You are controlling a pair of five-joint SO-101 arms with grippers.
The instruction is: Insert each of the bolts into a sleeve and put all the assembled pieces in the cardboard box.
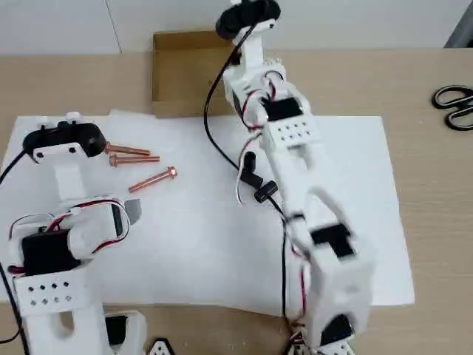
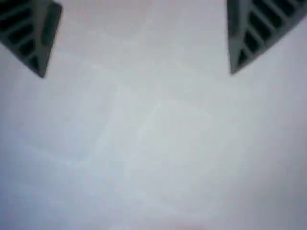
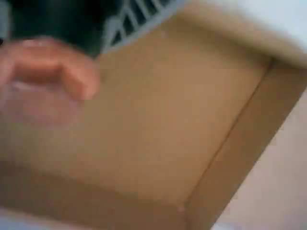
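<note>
Three copper bolts (image 1: 127, 150), (image 1: 134, 159), (image 1: 153, 180) lie on the white paper sheet (image 1: 207, 244) at the left. The cardboard box (image 1: 177, 74) stands at the back edge of the sheet. My right arm stretches across to the box, its wrist (image 1: 247, 18) over the box's right part. In the right wrist view my right gripper (image 3: 81, 33) hangs inside the box (image 3: 163, 120), shut on a blurred copper piece (image 3: 45, 67). My left gripper (image 2: 136, 72) is open just above bare paper, its wrist (image 1: 63, 140) left of the bolts.
Black scissors (image 1: 454, 103) lie on the wooden table at the far right. The right arm's cable (image 1: 255, 185) hangs over the middle of the sheet. Both arm bases stand at the front edge.
</note>
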